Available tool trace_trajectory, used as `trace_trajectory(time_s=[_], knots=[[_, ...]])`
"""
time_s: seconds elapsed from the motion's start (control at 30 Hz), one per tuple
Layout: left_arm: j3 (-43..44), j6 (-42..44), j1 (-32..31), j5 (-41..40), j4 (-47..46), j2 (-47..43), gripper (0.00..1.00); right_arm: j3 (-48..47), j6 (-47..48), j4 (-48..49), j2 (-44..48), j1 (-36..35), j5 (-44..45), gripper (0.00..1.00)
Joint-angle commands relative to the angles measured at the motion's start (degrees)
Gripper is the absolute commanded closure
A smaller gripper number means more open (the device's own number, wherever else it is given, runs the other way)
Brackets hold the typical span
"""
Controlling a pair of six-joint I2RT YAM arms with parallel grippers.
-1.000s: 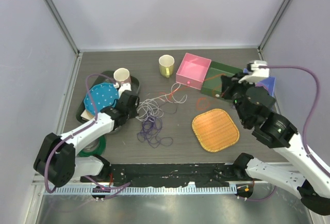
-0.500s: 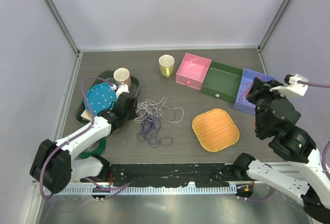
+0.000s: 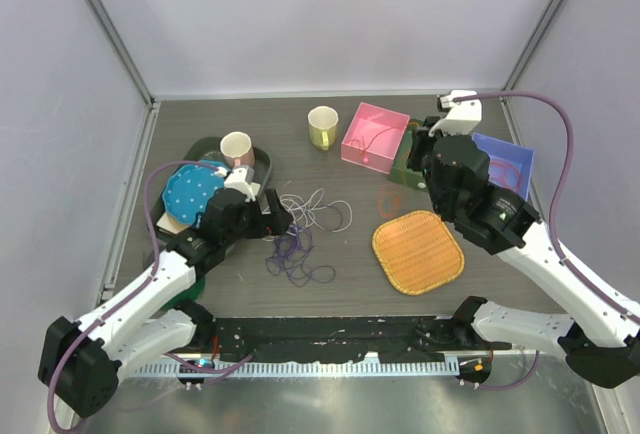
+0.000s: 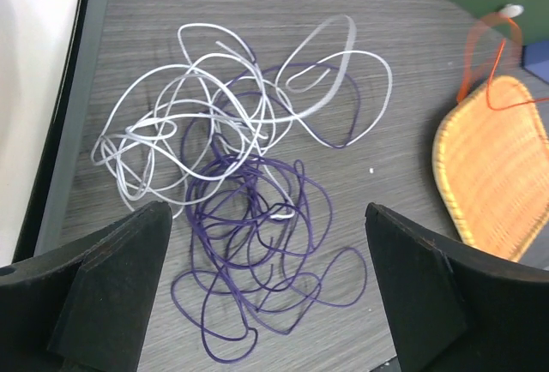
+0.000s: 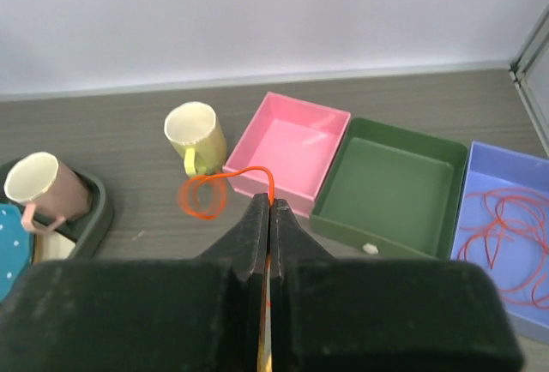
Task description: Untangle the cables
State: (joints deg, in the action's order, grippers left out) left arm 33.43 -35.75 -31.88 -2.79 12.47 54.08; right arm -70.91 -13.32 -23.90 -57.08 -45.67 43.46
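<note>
Looking down from above, the left gripper [image 3: 277, 222] sits at the edge of the white cable [image 3: 318, 206], with the purple cable [image 3: 296, 257] heaped just nearer the arms. The right gripper [image 3: 418, 162] hangs beside the pink box [image 3: 390, 119]. At the left wrist, its fingers [image 4: 120, 286] stand wide apart over the white and purple wires, which are tangled together on the table, and grip nothing. At the right wrist, the fingers are pinched tight on the orange cable [image 5: 249, 171], which curls into a loop near the yellow mug [image 5: 196, 132]. More orange loops lie in the blue box [image 5: 480, 175]; I can't tell if they are the same wire.
</note>
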Motion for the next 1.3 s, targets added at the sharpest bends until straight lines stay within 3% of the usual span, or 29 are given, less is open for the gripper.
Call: trace_trajectory(time_s=[0.0, 0.2, 0.37, 0.57, 1.03, 1.27], knots=[[-0.47, -0.99, -0.20, 2.61, -1.13, -4.16, 0.00, -7.74, 4.34, 4.65, -2.85, -0.03, 3.55, 0.99], [-0.30, -1.52, -0.20, 2.61, 0.63, -6.71, 0.00, -14.68, 12.08, 7.11, -8.65, 2.77, 11.64, 0.99], [-0.30, -1.78, -0.20, 2.44, 1.15, -6.54, 0.00, -19.96, 10.69, 6.33, -11.99, 17.69, 4.20, 0.99], [0.14, -1.61, -0.20, 1.64, 1.42, -4.78, 0.00, -28.12, 9.02, 3.08, -16.83, 28.87, -3.20, 0.99], [0.67, -1.08, -0.20, 1.03, 2.12, -5.04, 0.00, -44.38, 9.89, 0.79, -24.74, 36.61, -1.37, 0.99], [0.58, -1.25, -0.20, -0.46, 3.09, -5.39, 0.00, -44.32, 11.21, -0.01, -24.84, 38.46, -0.40, 0.99]])
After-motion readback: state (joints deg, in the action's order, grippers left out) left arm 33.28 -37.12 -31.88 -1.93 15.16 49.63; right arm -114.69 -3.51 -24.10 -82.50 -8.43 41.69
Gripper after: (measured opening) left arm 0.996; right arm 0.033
